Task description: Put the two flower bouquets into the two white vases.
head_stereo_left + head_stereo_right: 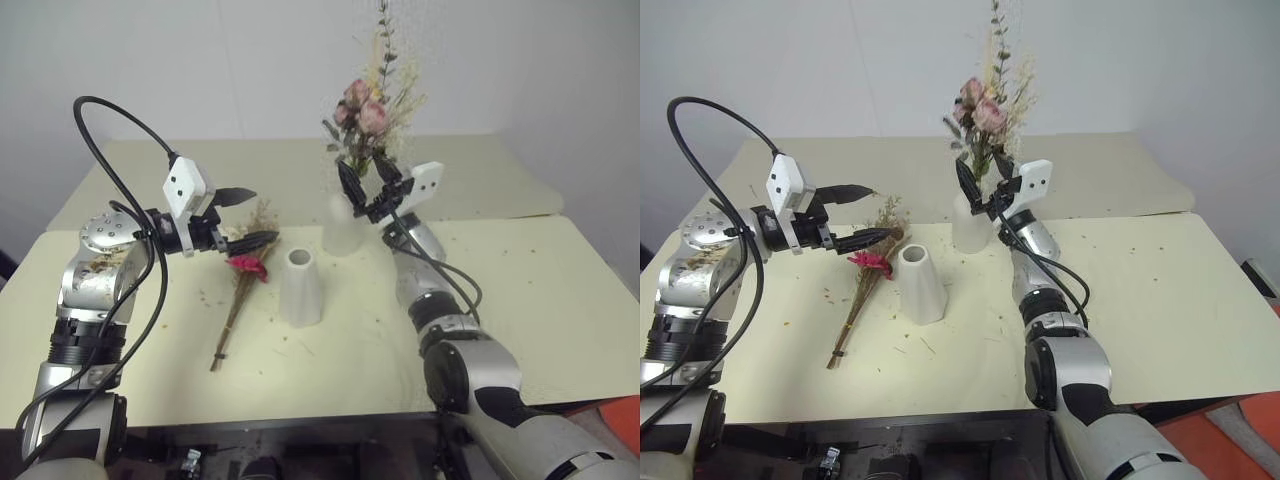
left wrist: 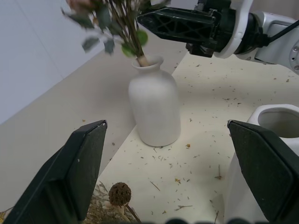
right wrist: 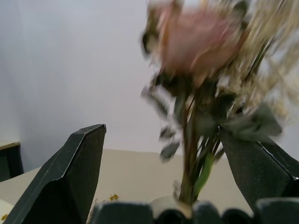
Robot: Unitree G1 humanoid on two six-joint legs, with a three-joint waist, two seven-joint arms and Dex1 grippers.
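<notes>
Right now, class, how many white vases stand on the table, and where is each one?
2. The bottle-shaped vase stands toward the back, holding the pink rose bouquet, just beside the right gripper. The cone-shaped vase stands nearer, empty, beside the magenta bouquet lying flat.

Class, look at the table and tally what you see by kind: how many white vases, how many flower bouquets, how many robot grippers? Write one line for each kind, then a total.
White vases: 2, the bottle-shaped vase and the cone vase.
Flower bouquets: 2, the pink rose bouquet standing in the bottle-shaped vase, the magenta bouquet lying on the table.
Grippers: 2, the left gripper and the right gripper, both open.
Total: 6.
</notes>
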